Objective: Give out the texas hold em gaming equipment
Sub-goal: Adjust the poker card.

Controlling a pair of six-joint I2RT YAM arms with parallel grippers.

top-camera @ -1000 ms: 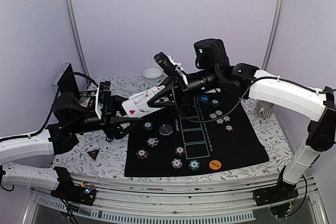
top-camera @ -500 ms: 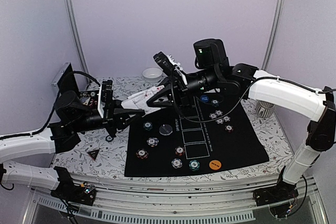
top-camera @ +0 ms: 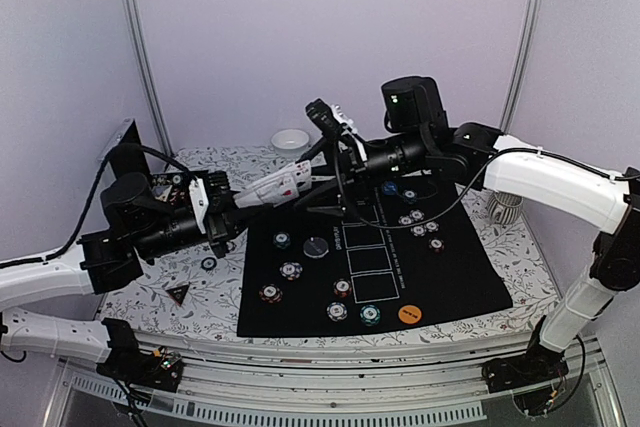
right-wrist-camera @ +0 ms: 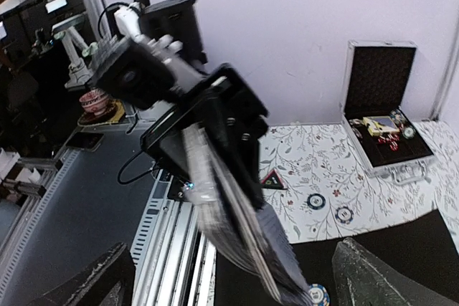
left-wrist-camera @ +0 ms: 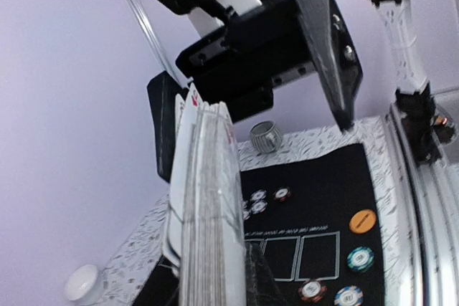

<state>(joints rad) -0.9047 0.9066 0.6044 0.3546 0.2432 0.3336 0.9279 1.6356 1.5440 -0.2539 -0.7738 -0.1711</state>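
**White-edged deck hangs from one pincer only**

Your deck of playing cards (top-camera: pixel 278 185) is in the air above the left edge of the black mat (top-camera: pixel 450 267), tilted up toward the right arm. The left pincer (top-camera: pixel 228 213) is clamped on its lower end. The right pincer (top-camera: pixel 322 185) stands wide, its fingers either side of the upper end and gripping nothing.

The risk I see is a spill. Most of the stack overhangs the one grip, so a jolt or a loose squeeze could let cards slide out onto the poker chips (top-camera: pixel 291 270) below. A right finger could also snag an edge card as you draw that arm away.

From the left wrist the stack looks thick and slightly uneven, with a few cards proud of the rest. A red-pipped face shows on the outer card.
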